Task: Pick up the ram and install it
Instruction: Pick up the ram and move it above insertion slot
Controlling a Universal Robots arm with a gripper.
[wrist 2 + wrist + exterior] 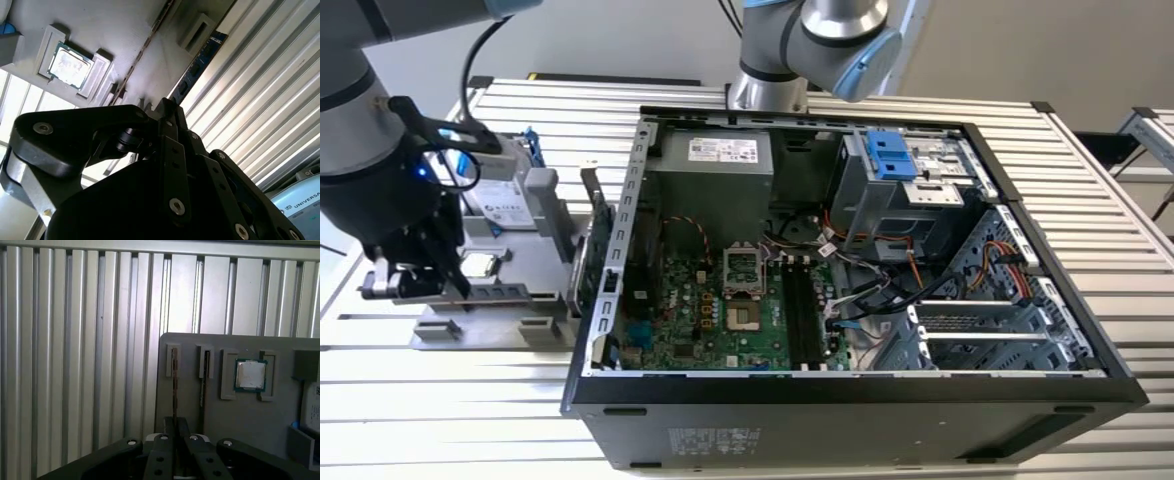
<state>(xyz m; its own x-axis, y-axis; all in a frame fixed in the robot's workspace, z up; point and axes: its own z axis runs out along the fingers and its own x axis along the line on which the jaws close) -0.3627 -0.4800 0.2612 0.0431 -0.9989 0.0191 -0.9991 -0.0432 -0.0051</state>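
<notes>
The ram (174, 390) is held on edge above a slotted grey fixture plate (280, 425), and its near end runs in between the fingertips of my gripper (174, 422). The jaws look closed on this thin board. A second dark bluish stick (203, 385) stands in the neighbouring slot. In the second wrist view my gripper (161, 107) meets the thin edge of the ram (145, 50), with the other stick (200, 62) beside it. In the exterior view my gripper (434, 285) is low over the fixture's left end, by the sticks (500, 293).
A square silver processor chip (250, 375) sits in the fixture beside the sticks. A hard drive in a blue bracket (507, 195) stands behind them. The open computer case (854, 390) lies at the exterior view's right, with long black memory slots (801, 310) on its green board. A second arm (814, 40) stands behind it.
</notes>
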